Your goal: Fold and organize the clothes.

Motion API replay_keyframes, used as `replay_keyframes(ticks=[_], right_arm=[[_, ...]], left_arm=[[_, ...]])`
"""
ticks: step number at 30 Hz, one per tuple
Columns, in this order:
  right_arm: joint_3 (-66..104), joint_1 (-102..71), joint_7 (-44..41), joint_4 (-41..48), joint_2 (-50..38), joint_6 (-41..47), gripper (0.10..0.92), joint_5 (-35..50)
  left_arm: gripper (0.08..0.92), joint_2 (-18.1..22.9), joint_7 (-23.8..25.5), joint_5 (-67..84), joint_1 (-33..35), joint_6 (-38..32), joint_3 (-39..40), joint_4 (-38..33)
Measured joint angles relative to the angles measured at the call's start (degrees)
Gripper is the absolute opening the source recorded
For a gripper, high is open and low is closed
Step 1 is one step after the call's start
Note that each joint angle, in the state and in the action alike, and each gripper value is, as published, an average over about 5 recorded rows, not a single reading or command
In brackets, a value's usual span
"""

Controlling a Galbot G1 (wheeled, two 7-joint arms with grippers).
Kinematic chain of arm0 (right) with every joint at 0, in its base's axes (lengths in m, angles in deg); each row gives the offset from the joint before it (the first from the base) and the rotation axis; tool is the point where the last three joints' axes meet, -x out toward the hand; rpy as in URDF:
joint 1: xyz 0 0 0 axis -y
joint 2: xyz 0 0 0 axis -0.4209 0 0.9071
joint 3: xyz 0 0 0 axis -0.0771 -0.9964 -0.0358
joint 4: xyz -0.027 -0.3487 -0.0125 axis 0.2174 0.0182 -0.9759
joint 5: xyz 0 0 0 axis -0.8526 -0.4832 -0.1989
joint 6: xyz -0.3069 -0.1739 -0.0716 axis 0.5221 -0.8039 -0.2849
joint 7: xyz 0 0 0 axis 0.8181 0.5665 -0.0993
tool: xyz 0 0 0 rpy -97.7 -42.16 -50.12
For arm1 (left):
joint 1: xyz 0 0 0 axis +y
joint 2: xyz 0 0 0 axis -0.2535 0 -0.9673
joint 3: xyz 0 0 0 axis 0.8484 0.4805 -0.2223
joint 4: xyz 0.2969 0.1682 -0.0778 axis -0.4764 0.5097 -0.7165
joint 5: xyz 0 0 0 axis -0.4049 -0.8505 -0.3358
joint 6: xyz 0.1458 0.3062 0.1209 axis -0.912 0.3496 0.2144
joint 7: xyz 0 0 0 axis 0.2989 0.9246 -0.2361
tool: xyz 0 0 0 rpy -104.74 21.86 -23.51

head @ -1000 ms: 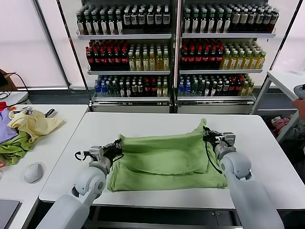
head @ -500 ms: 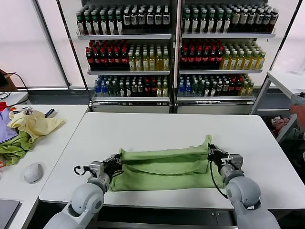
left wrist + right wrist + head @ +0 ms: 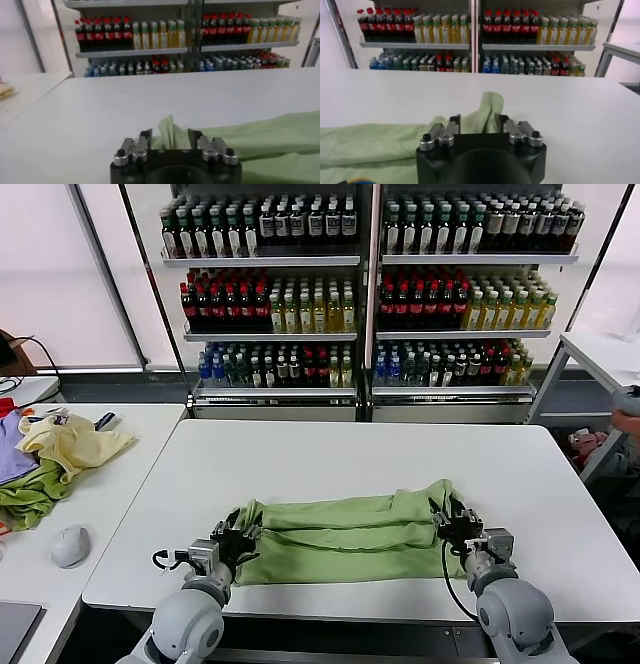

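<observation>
Shelves of bottles (image 3: pixel 365 294) fill the back wall, and up front a white table (image 3: pixel 330 454) carries the shirt (image 3: pixel 345 529), a pale green band folded lengthwise along the near edge. Left gripper (image 3: pixel 238 539) sits low at the shirt's left end, fingers parted, a peak of cloth poking up between them in the left wrist view (image 3: pixel 168 135) with no pinch showing. Right gripper (image 3: pixel 452 522) mirrors it at the right end, fingers spread as well, a green flap rising in the gap (image 3: pixel 487 112). Over on the side table (image 3: pixel 120 484) to the left lie a heap of clothes (image 3: pixel 55 454) and a mouse (image 3: pixel 70 546).
</observation>
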Motion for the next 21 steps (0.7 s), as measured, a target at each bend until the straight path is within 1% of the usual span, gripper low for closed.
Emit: replay_keyframes(ticks=[4,6,7,9,11,16,21], right_arm=[[0.2,-1.13,0.03,-0.61,0.25,-0.47,0.741,-0.54],[0.21,-1.49,0.04,-0.79,0.27,-0.62,0.783,-0.72],[0.21,-1.63,0.04,-0.87,0.25,-0.68,0.802,-0.79],[0.26,-1.84,0.04,-0.95,0.19,-0.79,0.816,-0.85],[0.34,-1.98,0.06,-0.98,0.1,-0.91,0.821,-0.88],[0.46,-2.15,0.08,-0.9,-0.04,-1.21,0.823,-0.88],[0.33,-2.0,0.1,-0.55,0.26,-1.36,0.823,-0.95]], left_arm=[[0.748,2.8,-1.94,-2.33,0.26,-0.56,-0.25,1.08],[0.792,4.15,-2.93,-3.38,0.18,-0.72,-0.23,2.06],[0.806,4.81,-3.4,-3.88,0.13,-0.75,-0.2,2.59],[0.8,6.11,-4.32,-4.81,0.07,-0.76,-0.09,3.67],[0.769,7.31,-5.17,-5.57,0.14,-0.71,0.02,4.71],[0.627,9.47,-6.64,-6.59,0.53,-0.69,0.06,6.56],[0.48,10.63,-7.03,-6.72,0.7,-0.7,-0.07,7.32]])
